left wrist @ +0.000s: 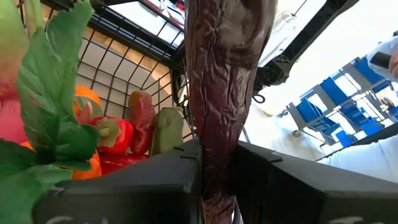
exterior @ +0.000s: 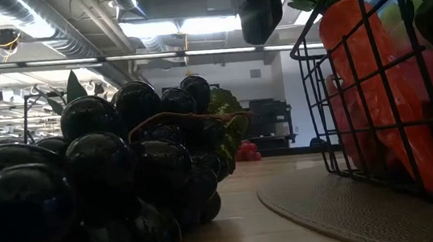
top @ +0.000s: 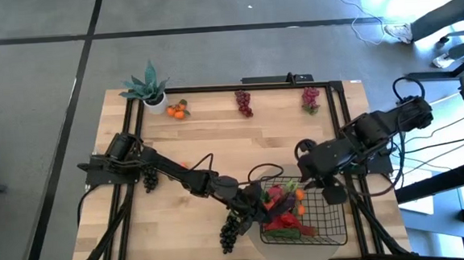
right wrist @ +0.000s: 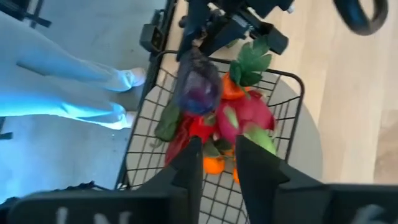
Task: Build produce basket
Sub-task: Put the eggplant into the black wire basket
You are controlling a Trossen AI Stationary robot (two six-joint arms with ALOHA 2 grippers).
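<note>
The black wire basket point(top: 322, 221) stands on a round beige mat point(top: 300, 251) near the table's front edge. It holds a pink dragon fruit point(right wrist: 249, 118), tangerines, red pieces and a carrot point(exterior: 365, 73). My left gripper point(top: 256, 201) is at the basket's left rim, shut on a purple eggplant point(right wrist: 198, 84). My right gripper point(right wrist: 214, 162) is open and empty above the basket's right side. A dark grape bunch point(top: 232, 231) lies on the table left of the basket. My left gripper pinches the eggplant point(left wrist: 217, 155) between its two fingers, which lie across it near one end. The rest of the eggplant point(left wrist: 224, 56) reaches out past the fingertips. In the right wrist view it hangs over the produce in the basket, lifted clear.
A second dark grape bunch point(top: 150, 177) lies by the left arm. Tangerines point(top: 177, 110), purple grapes point(top: 244, 102) and red grapes point(top: 311, 98) lie along the far edge, beside a spiky potted plant point(top: 149, 88). A person's legs point(right wrist: 74, 74) show beyond the table.
</note>
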